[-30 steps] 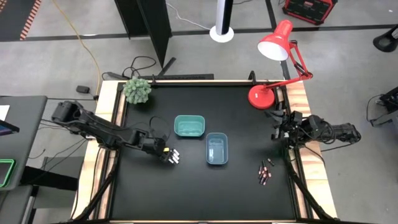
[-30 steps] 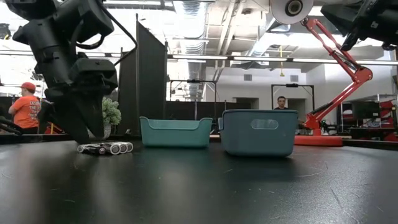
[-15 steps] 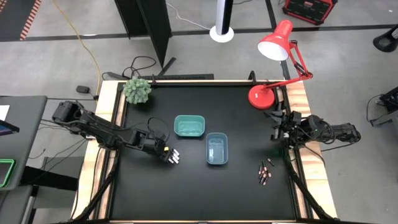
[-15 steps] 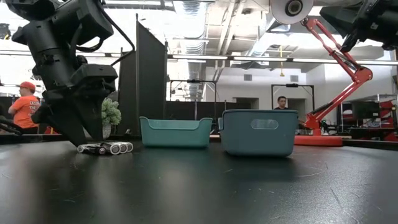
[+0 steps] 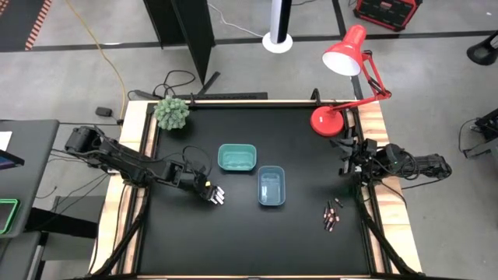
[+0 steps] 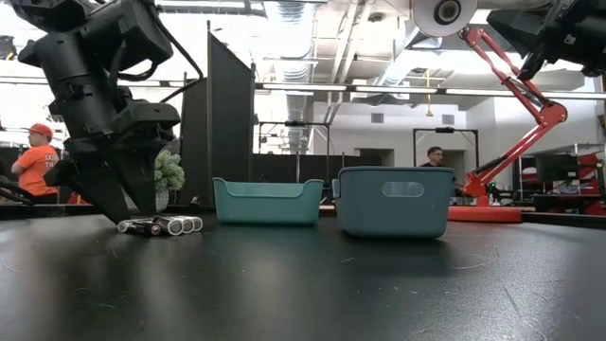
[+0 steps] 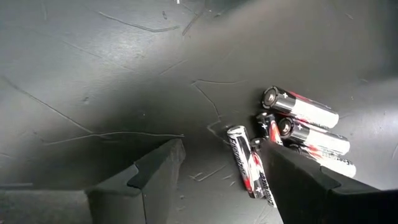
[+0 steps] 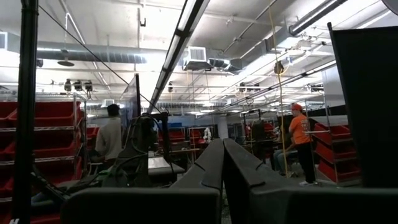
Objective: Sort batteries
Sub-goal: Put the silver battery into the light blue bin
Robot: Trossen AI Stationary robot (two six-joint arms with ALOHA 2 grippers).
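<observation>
Several batteries (image 5: 217,196) lie in a cluster on the black table, left of the trays; in the left wrist view they (image 7: 301,121) are silver and black with red marks. My left gripper (image 5: 205,190) stands open just beside them, pointing steeply down, its fingertips low over the table (image 6: 123,210). A second cluster of batteries (image 5: 331,216) lies at the table's right. The teal tray (image 5: 236,158) and the blue tray (image 5: 271,187) stand mid-table. My right gripper (image 5: 348,159) waits shut at the right edge, pointing up into the room (image 8: 222,163). My left gripper's one finger (image 7: 301,183) stands right against the nearest battery (image 7: 244,155), which lies flat on the table. I cannot tell whether the finger touches it. A battery or two lie between the two fingers.
A small potted plant (image 5: 171,113) stands at the far left corner and a red desk lamp (image 5: 331,117) at the far right. Bare black table spreads along the near side. People show in the room beyond the table.
My left gripper has rolled a little about its own pointing line and tipped slightly while staying in place beside the batteries. The batteries have not moved.
</observation>
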